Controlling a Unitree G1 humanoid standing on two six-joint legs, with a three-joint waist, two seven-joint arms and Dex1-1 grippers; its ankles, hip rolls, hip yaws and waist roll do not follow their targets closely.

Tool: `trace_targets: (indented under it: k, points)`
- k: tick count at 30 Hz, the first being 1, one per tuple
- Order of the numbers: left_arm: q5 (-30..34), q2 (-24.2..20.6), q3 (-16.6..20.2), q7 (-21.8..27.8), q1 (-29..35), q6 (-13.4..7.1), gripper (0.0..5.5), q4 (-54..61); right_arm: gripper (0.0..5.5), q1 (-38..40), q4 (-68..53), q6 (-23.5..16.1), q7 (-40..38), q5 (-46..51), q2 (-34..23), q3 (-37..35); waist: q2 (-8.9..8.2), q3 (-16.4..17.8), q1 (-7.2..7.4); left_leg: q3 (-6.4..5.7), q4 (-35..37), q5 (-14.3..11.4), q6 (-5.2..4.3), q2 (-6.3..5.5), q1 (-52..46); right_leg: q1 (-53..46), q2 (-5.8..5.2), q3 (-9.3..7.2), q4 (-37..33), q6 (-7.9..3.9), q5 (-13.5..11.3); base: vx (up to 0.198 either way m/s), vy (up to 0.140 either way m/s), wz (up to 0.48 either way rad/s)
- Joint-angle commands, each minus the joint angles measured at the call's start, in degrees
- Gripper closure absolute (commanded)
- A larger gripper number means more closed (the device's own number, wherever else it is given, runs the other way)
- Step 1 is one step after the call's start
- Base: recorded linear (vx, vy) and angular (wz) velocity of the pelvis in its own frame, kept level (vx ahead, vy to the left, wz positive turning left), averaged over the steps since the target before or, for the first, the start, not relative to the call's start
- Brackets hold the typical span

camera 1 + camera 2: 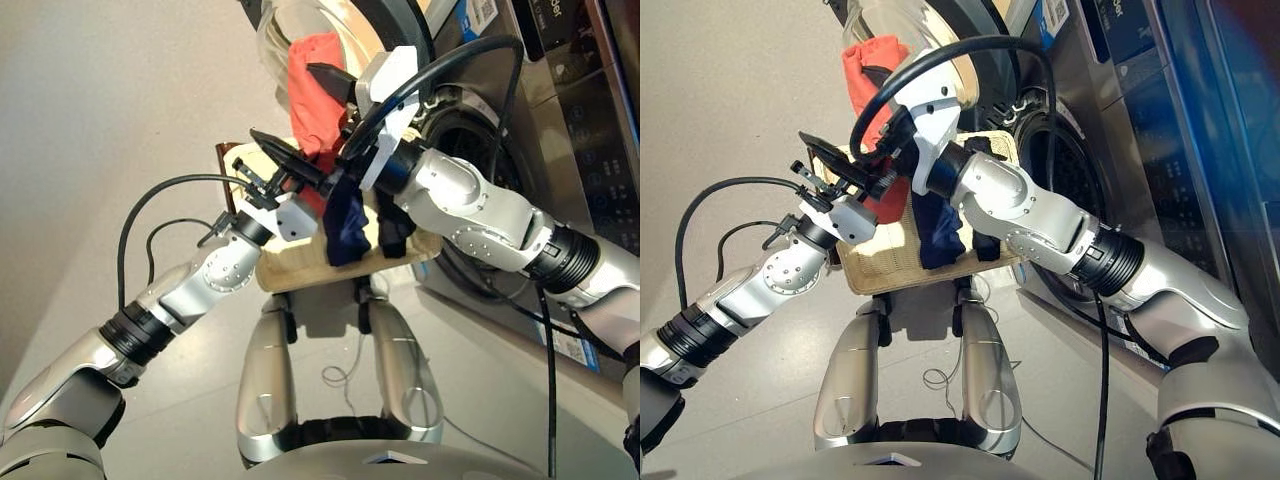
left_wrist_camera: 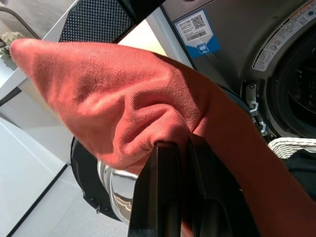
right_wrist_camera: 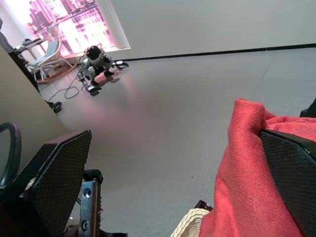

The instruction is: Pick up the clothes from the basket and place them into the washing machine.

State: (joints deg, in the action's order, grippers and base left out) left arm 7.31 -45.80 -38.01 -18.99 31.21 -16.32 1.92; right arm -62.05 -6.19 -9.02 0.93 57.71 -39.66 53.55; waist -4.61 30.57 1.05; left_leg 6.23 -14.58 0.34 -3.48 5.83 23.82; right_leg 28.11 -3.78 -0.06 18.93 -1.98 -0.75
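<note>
Lifting the coral-red garment (image 1: 318, 95) clear of the cream wicker basket (image 1: 300, 268), both grippers are sharing it: left gripper (image 1: 290, 165) clamped, right gripper (image 1: 335, 85) wide, cloth touching one finger, beside the washing machine (image 1: 470, 140).

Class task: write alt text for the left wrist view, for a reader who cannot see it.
A coral-red garment fills most of the frame, clamped by the left gripper. Behind it stands the washing machine with its dark drum opening; a corner of the basket shows beside the cloth.
</note>
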Motion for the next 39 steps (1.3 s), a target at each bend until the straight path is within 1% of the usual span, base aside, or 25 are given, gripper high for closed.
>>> trace_targets:
  k: [1, 2, 3, 4, 5, 6, 7, 8, 14, 18, 19, 22, 25, 29, 39]
  points:
    - [2.59, -0.54, 0.13, -1.12, 2.81, -4.37, 5.50, 5.74, 0.00, -4.65, -4.63, -3.54, 0.13, 0.15, 0.46, -2.38, 0.22, -0.78, -0.12, -1.99, -2.88, -1.77, -1.69, -1.13, -0.20, -2.53, -2.91, 0.79, -0.98, -5.50, 0.97, 0.000, 0.000, 0.000]
    - [2.75, -0.59, 0.29, -1.20, 2.80, -4.22, 5.50, 5.76, 0.63, -4.37, -4.95, -3.61, 0.15, -0.07, 0.33, -2.61, 0.25, -0.78, -0.11, -2.01, -2.93, -1.74, -1.71, -1.12, -0.16, -2.51, -2.94, 0.73, -0.92, -5.48, 0.99, 0.000, 0.000, 0.000]
    - [2.78, -0.55, 0.59, -1.36, 2.52, -4.19, 5.50, 5.94, 2.33, -3.94, -5.49, -3.81, -0.01, -0.76, 0.16, -3.07, 0.24, -0.78, -0.04, -2.03, -2.99, -1.74, -1.71, -1.10, -0.08, -2.48, -2.92, 0.73, -0.82, -5.46, 1.04, 0.000, 0.000, 0.000]
    - [2.87, -0.41, 0.77, -1.49, 2.27, -4.15, 5.50, 5.93, 2.70, -3.41, -5.92, -3.89, -0.21, -1.58, 0.00, -3.59, 0.24, -0.78, 0.02, -2.09, -3.03, -1.75, -1.71, -1.11, -0.05, -2.47, -2.87, 0.76, -0.78, -5.43, 1.10, 0.000, 0.000, 0.000]
    - [3.21, -0.19, 0.81, -1.71, 2.27, -4.03, 5.50, 5.82, 2.78, -2.39, -6.06, -3.92, -0.43, -2.23, 0.08, -4.25, 0.23, -0.78, 0.01, -2.18, -3.18, -1.78, -1.72, -1.09, 0.05, -2.48, -2.87, 0.76, -0.70, -5.41, 1.17, 0.000, 0.000, 0.000]
    - [3.42, -0.03, 0.92, -1.93, 2.22, -4.04, 5.50, 5.70, 2.76, -1.77, -6.12, -4.02, -0.65, -2.99, -0.04, -4.89, 0.23, -0.78, 0.02, -2.32, -3.26, -1.77, -1.71, -1.11, 0.13, -2.44, -2.89, 0.75, -0.62, -5.39, 1.18, 0.000, 0.000, 0.000]
    - [3.62, 0.12, 0.95, -2.16, 2.20, -3.97, 5.50, 5.57, 1.96, -1.33, -6.19, -4.16, -0.82, -3.54, -0.12, -5.33, 0.23, -0.78, 0.04, -2.35, -3.33, -1.76, -1.70, -1.11, 0.24, -2.39, -2.91, 0.70, -0.58, -5.41, 1.19, 0.000, 0.000, 0.000]
    - [3.82, 0.32, 1.09, -2.39, 1.99, -3.86, 5.50, 5.56, 0.00, -0.45, -6.49, -4.27, -1.12, -4.31, -0.43, -6.01, 0.22, -0.78, 0.09, -2.43, -3.31, -1.76, -1.69, -1.14, 0.29, -2.42, -2.93, 0.64, -0.60, -5.41, 1.21, 0.000, 0.000, 0.000]
    - [5.56, 1.22, 2.25, -3.80, 0.45, -2.97, 5.50, 4.86, 0.00, 8.00, -8.76, -5.63, -3.88, -8.10, -0.73, -12.76, 0.33, -0.78, 0.58, -2.67, -3.45, -1.73, -1.58, -1.18, 0.64, -2.25, -2.80, 0.65, -0.42, -5.41, 1.32, 0.000, 0.000, 0.000]
    - [7.07, 0.98, 2.45, -4.59, -0.09, -2.78, 5.50, 4.65, 0.00, 11.23, -11.03, -5.92, -4.42, -10.13, -2.95, -15.04, 0.20, -0.78, 0.77, -2.74, -3.73, -1.78, -1.54, -1.13, 0.80, -2.17, -2.76, 0.70, -0.22, -5.42, 1.40, 0.000, 0.000, 0.000]
    - [7.42, 0.87, 2.75, -4.94, -0.64, -2.59, 5.50, 4.68, 0.00, 12.74, -11.87, -6.21, -4.76, -10.88, -4.30, -16.11, 0.12, -0.77, 0.92, -2.80, -3.75, -1.79, -1.50, -1.22, 0.87, -2.14, -2.75, 0.82, -0.37, -5.45, 1.28, 0.000, 0.000, 0.000]
    - [7.94, 0.41, 2.82, -5.38, -0.75, -2.83, 5.50, 4.86, 0.00, 13.60, -12.59, -6.38, -4.93, -11.53, -5.79, -16.92, 0.13, -0.77, 0.99, -2.80, -3.86, -1.84, -1.49, -1.21, 0.87, -2.04, -2.79, 0.84, -0.38, -5.45, 1.18, 0.000, 0.000, 0.000]
    - [8.30, -0.33, 2.88, -5.98, -0.89, -2.61, 5.50, 5.29, 0.00, 14.67, -13.79, -7.00, -5.64, -12.35, -7.91, -18.19, 0.08, -0.77, 1.27, -2.80, -4.04, -1.93, -1.46, -1.26, 0.94, -2.02, -2.76, 1.00, -0.24, -5.47, 1.21, 0.000, 0.000, 0.000]
    - [8.44, -1.07, 2.84, -6.59, -1.05, -2.58, 5.50, 5.76, 0.00, 16.27, -14.48, -7.35, -5.83, -11.48, -9.61, -18.98, 0.20, -0.78, 1.29, -2.90, -3.97, -1.80, -1.51, -1.35, 0.99, -2.07, -2.79, 1.07, -0.18, -5.41, 1.23, 0.000, 0.000, 0.000]
    - [7.70, -1.46, 2.36, -6.54, -0.27, -2.33, 5.50, 5.47, 0.00, 14.64, -13.57, -6.42, -5.19, -9.16, -10.72, -15.62, 0.22, -0.77, 1.02, -3.15, -4.01, -1.65, -1.65, -1.36, 1.14, -2.15, -2.84, 0.92, -0.16, -5.32, 1.30, 0.000, 0.000, 0.000]
